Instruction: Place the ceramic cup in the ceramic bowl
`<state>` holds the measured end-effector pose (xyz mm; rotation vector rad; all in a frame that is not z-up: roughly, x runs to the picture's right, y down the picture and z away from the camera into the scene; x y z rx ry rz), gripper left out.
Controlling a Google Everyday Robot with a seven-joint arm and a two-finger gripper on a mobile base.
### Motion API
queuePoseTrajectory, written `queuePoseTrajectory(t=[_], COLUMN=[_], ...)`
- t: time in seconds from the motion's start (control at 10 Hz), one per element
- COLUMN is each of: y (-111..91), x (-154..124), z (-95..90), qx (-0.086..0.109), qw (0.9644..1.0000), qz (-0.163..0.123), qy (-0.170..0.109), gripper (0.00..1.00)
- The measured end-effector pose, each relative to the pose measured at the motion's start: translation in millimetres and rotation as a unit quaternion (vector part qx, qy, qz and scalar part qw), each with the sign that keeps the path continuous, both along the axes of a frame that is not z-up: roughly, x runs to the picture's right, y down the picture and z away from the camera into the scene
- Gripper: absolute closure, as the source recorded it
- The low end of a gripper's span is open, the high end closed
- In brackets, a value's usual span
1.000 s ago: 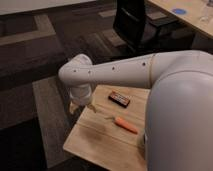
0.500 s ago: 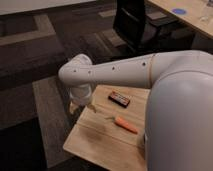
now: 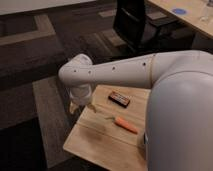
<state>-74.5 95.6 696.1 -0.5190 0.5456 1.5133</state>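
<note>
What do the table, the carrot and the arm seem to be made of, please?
Table: seemingly pale wood, matte, judging by faint grain streaks. Carrot: orange, matte; real or plastic is unclear. Arm: smooth white shell, probably plastic, with a soft sheen. The gripper hangs at the table's left edge.

On the light wooden rectangular surface (image 3: 97, 145) the long orange carrot (image 3: 126, 125) lies near the middle, the flat dark rectangular packet (image 3: 119, 98) sits behind it toward the far edge, and the white arm's gripper (image 3: 81, 104) hangs over the far left corner, left of both.
</note>
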Motion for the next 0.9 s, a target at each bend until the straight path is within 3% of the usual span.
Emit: queuePoseTrajectory(t=[0.3,0.4,0.5,0.9], y=[-5,-1,0,10], x=[45,73,85,180], z=[-19.7,-28.6,-31.1,-39.2], qx=[0.022,0.023,0.024,0.017], qw=[0.9984,0.9969,0.9964,0.9921], qz=[0.026,0.04,0.048,0.094], qy=[0.045,0.064,0.066,0.081], gripper=[0.35,0.35,0.35,0.35])
